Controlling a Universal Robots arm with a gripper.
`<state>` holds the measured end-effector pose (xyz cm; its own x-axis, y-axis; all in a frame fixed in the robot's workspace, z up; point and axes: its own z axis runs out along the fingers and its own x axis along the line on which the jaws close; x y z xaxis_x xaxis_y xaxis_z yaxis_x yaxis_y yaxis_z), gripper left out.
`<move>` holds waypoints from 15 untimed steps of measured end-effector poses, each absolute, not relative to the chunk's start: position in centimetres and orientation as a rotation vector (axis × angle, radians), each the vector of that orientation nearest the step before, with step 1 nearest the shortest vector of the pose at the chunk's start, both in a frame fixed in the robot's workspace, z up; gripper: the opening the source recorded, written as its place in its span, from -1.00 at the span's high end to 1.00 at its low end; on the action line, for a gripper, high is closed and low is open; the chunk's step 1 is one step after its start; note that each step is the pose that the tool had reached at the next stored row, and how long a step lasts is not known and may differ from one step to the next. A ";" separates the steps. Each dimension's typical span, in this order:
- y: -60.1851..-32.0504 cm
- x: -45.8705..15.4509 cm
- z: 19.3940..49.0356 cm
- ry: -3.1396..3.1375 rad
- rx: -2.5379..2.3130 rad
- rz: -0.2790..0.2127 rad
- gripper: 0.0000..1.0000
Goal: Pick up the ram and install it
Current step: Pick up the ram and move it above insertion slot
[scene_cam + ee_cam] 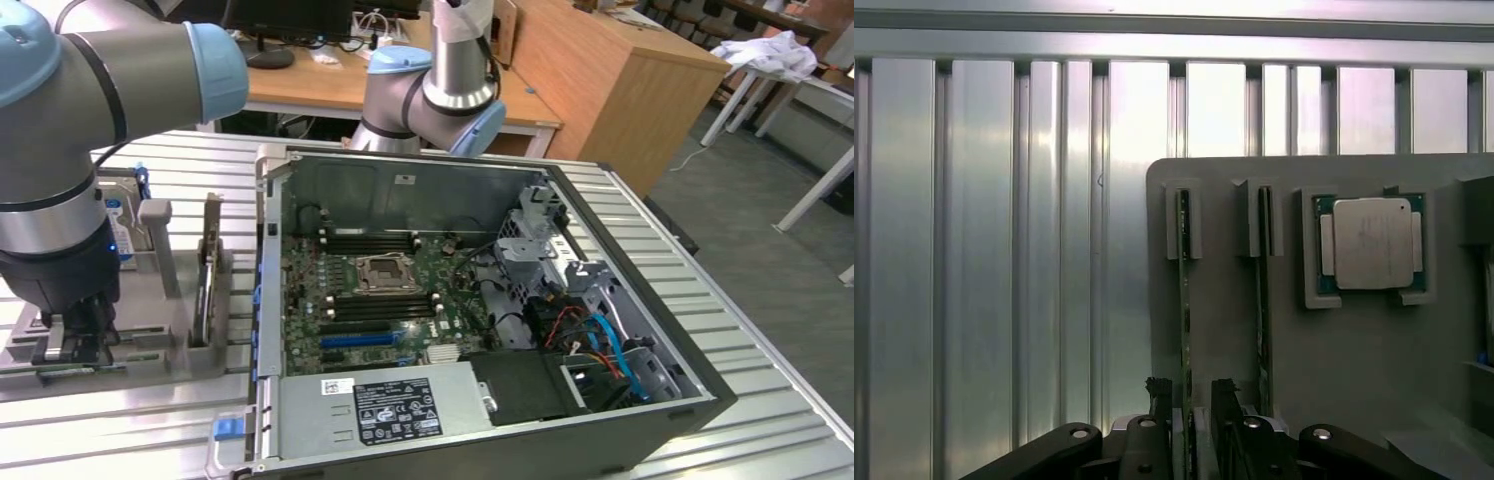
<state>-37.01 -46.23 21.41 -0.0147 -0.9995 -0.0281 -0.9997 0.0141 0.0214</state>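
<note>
In the exterior view, the gripper point(74, 345) is at 9 o'clock, low over the holder point(144, 340). The holder lies on the ribbed table point(120, 420), and bare ribs run on toward 6 o'clock. From the centre out to 3 o'clock stands the open case point(400, 190), its near wall just beside the holder, so only a narrow strip is free between them.

In the wrist view, open table point(984, 250) lies beyond the holder's point(1219, 300) outer edge. The ram point(1183, 270) stands on edge in the slot nearest that edge. A second stick point(1262, 290) sits in the parallel slot, close but apart, and the processor point(1371, 243) lies flat in its recess past that.

The gripper point(1191, 388) has its fingers point(1159, 395) part open, one on each side of the ram's near end. We cannot tell whether either one touches it. The ram sits in its slot, not lifted.
</note>
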 end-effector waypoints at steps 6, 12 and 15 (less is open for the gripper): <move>-46.2 -37.0 21.4 2.222 -2.213 0.055 0.40; -46.2 -37.0 21.2 2.222 -2.213 0.055 0.40; -46.2 -37.0 21.0 2.222 -2.213 0.055 0.40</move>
<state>-37.00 -46.22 21.04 -0.0044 -0.9996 -0.0282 -0.9998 0.0038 0.0213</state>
